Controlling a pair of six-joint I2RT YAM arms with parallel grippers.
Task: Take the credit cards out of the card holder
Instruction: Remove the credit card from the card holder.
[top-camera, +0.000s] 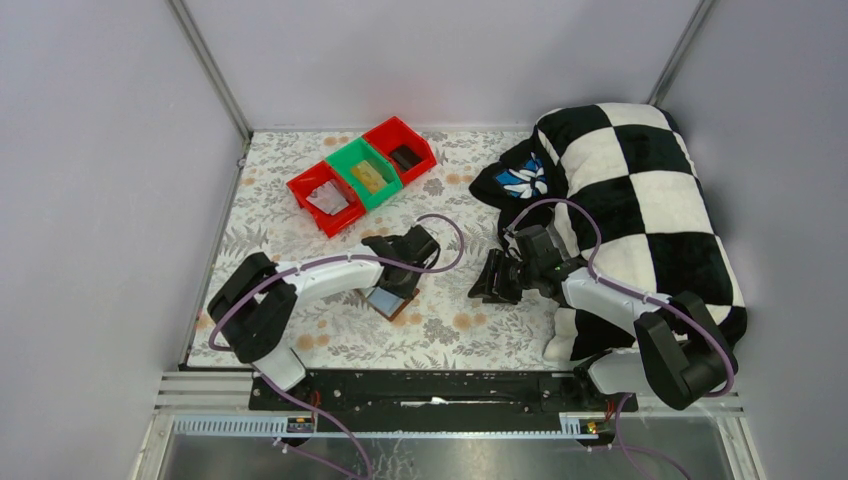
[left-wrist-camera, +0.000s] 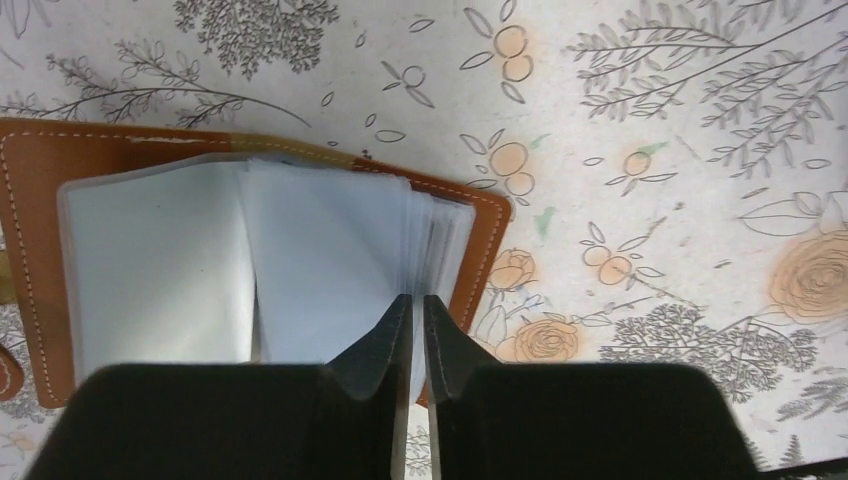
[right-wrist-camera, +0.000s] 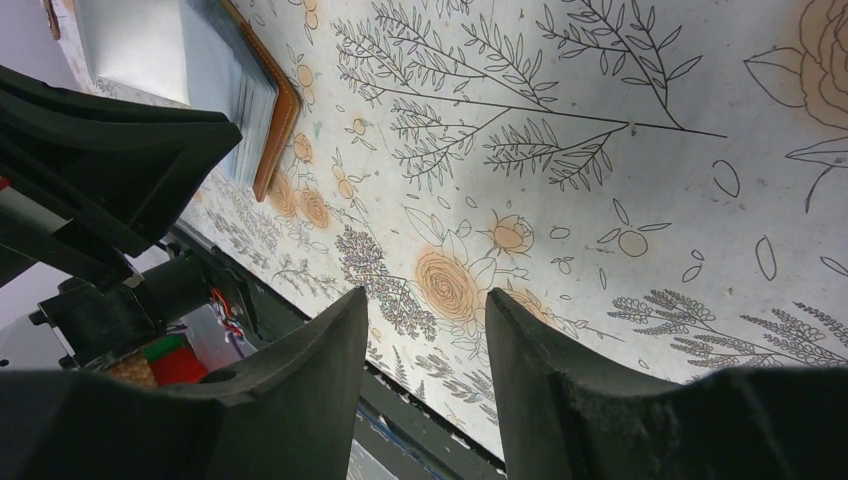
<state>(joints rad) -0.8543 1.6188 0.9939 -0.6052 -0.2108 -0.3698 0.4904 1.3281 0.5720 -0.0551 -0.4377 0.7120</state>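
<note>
The card holder (top-camera: 392, 304) lies open on the flowered tablecloth, tan-brown outside (left-wrist-camera: 482, 232), with grey leaves fanned up inside (left-wrist-camera: 320, 250). My left gripper (left-wrist-camera: 415, 303) is down on its near edge, jaws almost closed on one thin grey leaf or card (left-wrist-camera: 417, 262). I cannot tell whether that is a credit card or a pocket sleeve. In the top view the left gripper (top-camera: 398, 284) covers most of the holder. My right gripper (right-wrist-camera: 425, 312) is open and empty, hovering right of the holder (right-wrist-camera: 281, 108); it also shows in the top view (top-camera: 490, 287).
Two red bins (top-camera: 325, 198) (top-camera: 402, 150) and a green bin (top-camera: 365, 172) stand in a row at the back left. A black-and-white checked cushion (top-camera: 640, 200) and a dark cloth (top-camera: 520, 180) fill the right side. The table's front rail (right-wrist-camera: 420, 420) is near the right gripper.
</note>
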